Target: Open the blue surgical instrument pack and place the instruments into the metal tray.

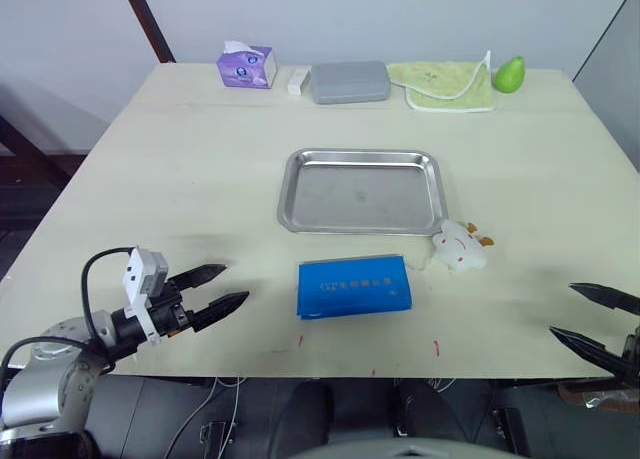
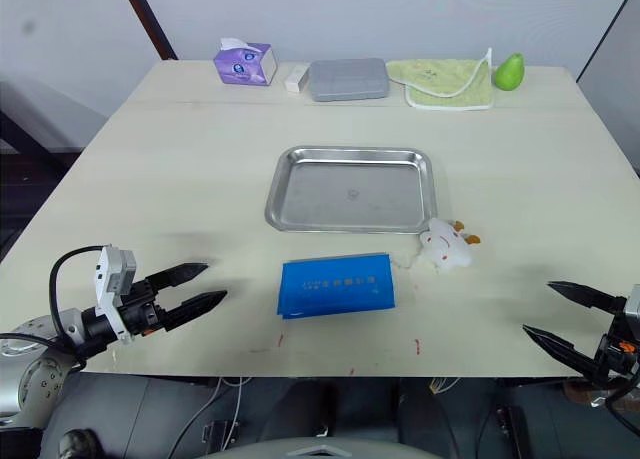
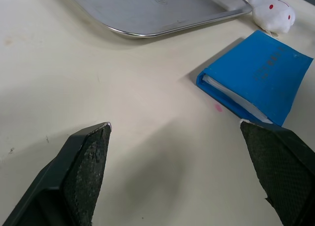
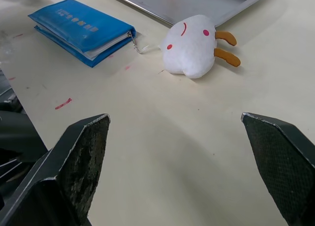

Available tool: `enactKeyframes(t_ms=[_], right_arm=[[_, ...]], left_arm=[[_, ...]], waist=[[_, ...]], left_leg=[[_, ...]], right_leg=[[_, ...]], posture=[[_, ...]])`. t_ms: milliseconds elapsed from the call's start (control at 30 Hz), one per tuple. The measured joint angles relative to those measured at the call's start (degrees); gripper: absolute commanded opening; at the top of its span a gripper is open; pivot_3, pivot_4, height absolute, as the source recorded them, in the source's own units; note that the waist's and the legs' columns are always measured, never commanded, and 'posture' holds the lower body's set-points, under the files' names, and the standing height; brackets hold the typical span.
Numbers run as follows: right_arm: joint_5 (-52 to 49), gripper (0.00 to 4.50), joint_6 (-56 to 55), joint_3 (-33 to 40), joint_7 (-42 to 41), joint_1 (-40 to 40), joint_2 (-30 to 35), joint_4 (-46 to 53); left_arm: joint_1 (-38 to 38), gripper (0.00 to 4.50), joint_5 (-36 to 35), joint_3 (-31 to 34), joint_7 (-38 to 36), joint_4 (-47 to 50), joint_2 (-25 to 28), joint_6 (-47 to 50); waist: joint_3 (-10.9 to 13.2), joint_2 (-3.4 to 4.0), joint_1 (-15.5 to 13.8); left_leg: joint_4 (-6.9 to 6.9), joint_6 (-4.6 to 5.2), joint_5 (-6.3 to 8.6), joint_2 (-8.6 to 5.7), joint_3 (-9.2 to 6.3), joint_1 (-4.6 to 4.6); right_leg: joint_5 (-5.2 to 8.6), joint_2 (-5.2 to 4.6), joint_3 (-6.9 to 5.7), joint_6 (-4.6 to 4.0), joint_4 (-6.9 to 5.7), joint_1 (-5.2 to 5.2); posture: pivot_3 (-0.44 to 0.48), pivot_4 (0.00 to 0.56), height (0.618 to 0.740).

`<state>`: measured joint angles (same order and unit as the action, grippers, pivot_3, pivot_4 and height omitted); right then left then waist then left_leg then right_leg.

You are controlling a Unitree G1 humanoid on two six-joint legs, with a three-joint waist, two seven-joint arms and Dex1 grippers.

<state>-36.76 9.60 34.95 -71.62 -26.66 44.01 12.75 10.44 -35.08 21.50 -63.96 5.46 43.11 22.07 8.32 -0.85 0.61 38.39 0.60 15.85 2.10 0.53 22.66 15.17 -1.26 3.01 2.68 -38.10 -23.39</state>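
Closed flat blue fabric instrument pack [image 1: 354,287], near table edge, just before shiny rectangular steel tray [image 1: 363,190].
Long axis left-right; white print up. Left gripper [image 1: 220,288] and right gripper [image 1: 590,319]: fingers spread wide, holding nothing.

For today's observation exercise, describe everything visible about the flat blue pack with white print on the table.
The flat rectangular blue fabric-like pack lies closed on the pale table, white printed text facing up, whitish layers showing at its edge. A zip pull hangs from one corner. It sits just nearer the robot than the shiny metal tray, untouched by either gripper.

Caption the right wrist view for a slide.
Open right gripper facing closed blue fabric instrument pack, white plush toy and shiny steel tray.
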Motion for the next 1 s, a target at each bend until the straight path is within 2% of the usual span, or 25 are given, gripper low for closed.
enactKeyframes(t_ms=[133,233,300,400,433,467,567,800,833,1000], right_arm=[[0.2,4.5,0.0,-0.5,2.0,1.4,-1.7,0.1],[2.5,4.5,3.3,-4.5,10.5,4.5,-3.8,3.8],[2.8,4.5,4.9,-5.9,12.8,5.6,-3.8,6.1],[3.8,4.5,7.2,-7.9,16.2,7.7,-3.0,9.8],[5.3,4.5,12.3,-11.5,20.7,11.8,-0.4,13.1],[5.0,4.5,14.1,-12.8,21.1,13.4,0.4,14.3],[4.1,3.74,19.2,-19.1,19.5,18.3,4.5,15.9],[8.6,0.31,22.1,-32.8,18.0,27.6,5.8,14.5],[9.6,0.01,22.0,-34.2,17.8,28.5,6.1,13.7],[15.2,0.0,22.2,-43.3,16.2,35.5,6.1,10.2]], left_arm=[[-0.7,4.44,0.1,-0.1,-0.1,0.0,0.0,-0.2],[-2.6,4.44,0.8,-0.8,-0.1,0.7,-0.4,-2.2],[-3.4,4.44,0.9,-1.7,0.0,1.3,-0.4,-2.2],[-4.5,4.44,1.2,-3.3,-0.3,2.1,0.3,-1.1],[-7.1,4.44,2.4,-6.5,-2.3,1.5,2.6,-0.7],[-8.3,4.44,2.5,-7.0,-3.2,1.4,2.9,-0.6],[-12.1,3.7,3.4,-9.8,-7.3,-1.7,5.1,-0.7],[-17.1,0.53,6.6,-15.9,-14.8,-8.1,6.0,-3.8],[-17.7,0.17,6.9,-16.4,-15.1,-8.7,6.0,-3.9],[-21.3,0.08,11.5,-21.6,-17.0,-11.9,5.3,-7.3]], waist=[[0.0,-0.03,0.0],[0.0,0.04,0.0],[0.0,0.06,0.0],[0.0,0.06,0.0],[0.0,0.03,0.1],[0.0,0.04,0.0],[0.0,0.03,0.0],[0.1,-0.03,0.1],[0.1,-0.04,0.0],[0.1,-0.05,0.0]], left_leg=[[0.0,0.0,0.0,0.01,-0.01,0.0],[0.0,0.0,0.0,0.01,0.01,0.0],[0.0,0.0,0.0,0.01,0.02,0.0],[0.0,0.0,0.0,0.01,0.0,0.0],[0.02,0.0,0.0,-0.04,0.01,0.01],[0.02,0.0,0.0,-0.04,0.02,0.01],[0.02,0.0,0.0,-0.04,0.01,0.01],[0.03,0.0,0.0,-0.02,0.02,0.09],[0.05,0.01,0.0,-0.02,0.02,0.1],[0.07,0.01,0.0,-0.02,0.02,0.12]], right_leg=[[0.0,0.02,-0.01,-0.01,0.0,0.0],[-0.01,0.02,0.03,-0.01,-0.02,-0.01],[-0.01,0.02,0.04,-0.01,-0.02,-0.01],[-0.01,0.05,0.03,-0.01,-0.03,-0.01],[-0.04,0.09,0.03,-0.04,-0.03,-0.01],[-0.04,0.1,0.02,-0.05,-0.02,-0.02],[-0.04,0.19,0.02,-0.06,0.0,-0.02],[-0.05,0.21,0.01,-0.07,0.02,-0.07],[-0.05,0.21,0.01,-0.07,0.02,-0.08],[-0.06,0.23,0.01,-0.08,-0.01,-0.1]], posture=[[0.0,0.15,0.74],[0.0,0.15,0.74],[0.0,0.15,0.74],[0.0,0.15,0.74],[0.0,0.15,0.74],[0.0,0.15,0.74],[0.0,0.15,0.74],[0.0,0.15,0.74],[0.0,0.15,0.74],[0.0,0.15,0.74]])
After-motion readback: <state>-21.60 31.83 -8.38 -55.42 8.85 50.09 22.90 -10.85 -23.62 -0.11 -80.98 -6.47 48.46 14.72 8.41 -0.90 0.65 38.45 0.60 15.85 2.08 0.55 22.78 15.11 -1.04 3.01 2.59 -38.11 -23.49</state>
